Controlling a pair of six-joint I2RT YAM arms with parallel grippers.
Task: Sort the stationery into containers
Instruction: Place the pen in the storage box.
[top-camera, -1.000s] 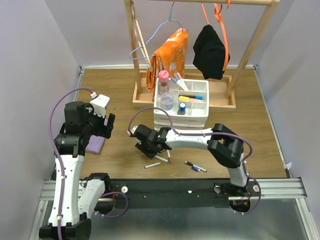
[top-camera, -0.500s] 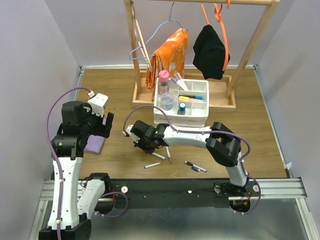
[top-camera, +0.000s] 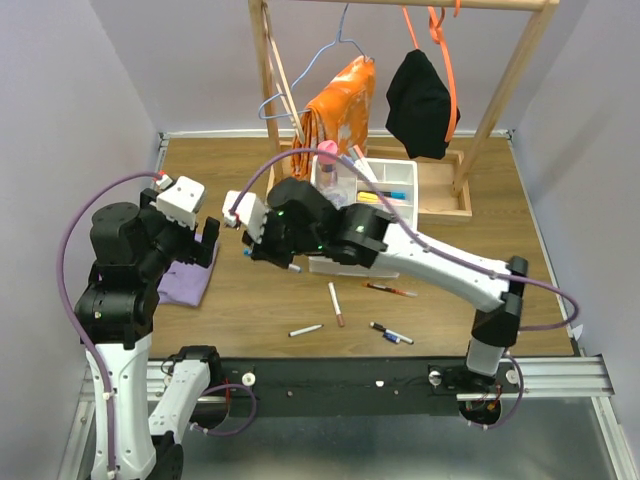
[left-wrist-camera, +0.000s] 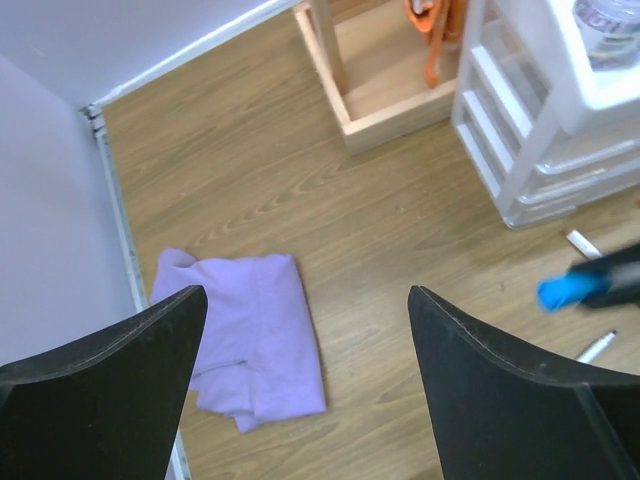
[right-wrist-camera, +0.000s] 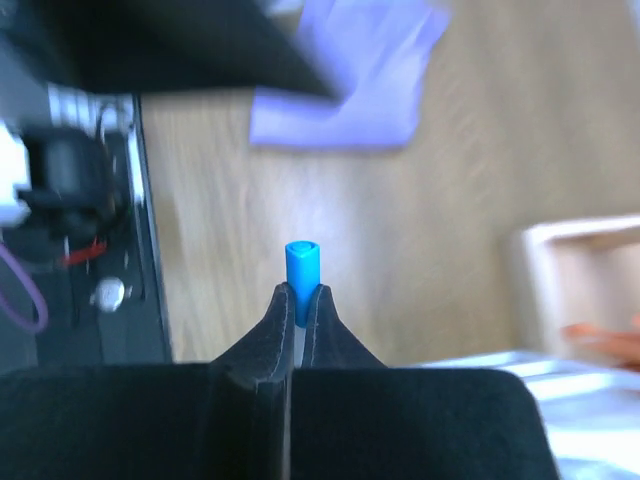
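Nearest the arm bases, five loose pieces lie on the wooden table in front of the small white plastic drawer unit (top-camera: 345, 262). They are a white pen (top-camera: 306, 329), a black-capped white pen with a short blue marker against it, a white pen with a reddish tip (top-camera: 336, 303) and a thin dark red pen (top-camera: 390, 290).

A second ago the right gripper (right-wrist-camera: 300, 300) was low among these pens with its jaws half apart. It has since closed and risen off the table, and now hangs in front of the drawer unit's left corner. The right wrist view shows the fingers pressed together on a thin blue-capped pen (right-wrist-camera: 301, 262), whose blue tip sticks out past them. So the pick looks done, and carrying the pen to a compartment is probably next.

Left of the drawer unit, the left gripper (left-wrist-camera: 305, 300) hangs with its jaws wide apart and nothing between them, over a folded purple cloth (left-wrist-camera: 245, 340). That arm has drawn slightly further from the unit.

On top of the drawer unit sits the white divided tray (top-camera: 400, 166), already holding a pink-capped bottle (top-camera: 327, 152) and several markers. With five pieces left on the table, the sorting seems well along but unfinished.

Behind the drawer unit stands the wooden clothes rack (top-camera: 270, 90).
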